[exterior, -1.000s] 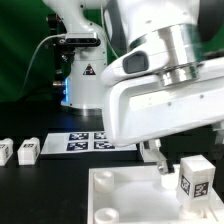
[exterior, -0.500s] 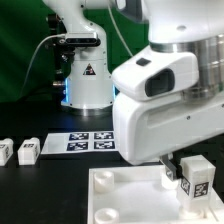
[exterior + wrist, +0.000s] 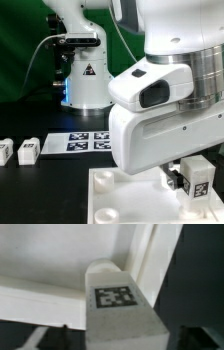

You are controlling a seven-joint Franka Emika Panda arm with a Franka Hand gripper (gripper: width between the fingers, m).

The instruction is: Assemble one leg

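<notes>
My gripper point(image 3: 188, 183) is closing around a leg point(image 3: 199, 178), a small white block with a black-and-white tag facing the camera. The leg stands upright at the near corner of the large white tray-like piece point(image 3: 120, 195), on the exterior view's right. I cannot tell whether the leg's lower end sits in the corner socket. In the wrist view the leg point(image 3: 118, 303) fills the middle between the dark fingers point(image 3: 200, 336), its far end against the tray's corner rim point(image 3: 140, 258). My gripper point(image 3: 122, 341) is closing around it near the camera.
Two more legs point(image 3: 5, 151) point(image 3: 28, 150) stand on the black table at the exterior view's left. The marker board point(image 3: 85, 142) lies behind the tray. A second robot base point(image 3: 85, 70) stands at the back. My arm's bulk hides a bit of the tray's back edge.
My wrist and arm housing have turned and shifted toward the exterior view's right. The leg has stayed at the tray's corner at the same height.
</notes>
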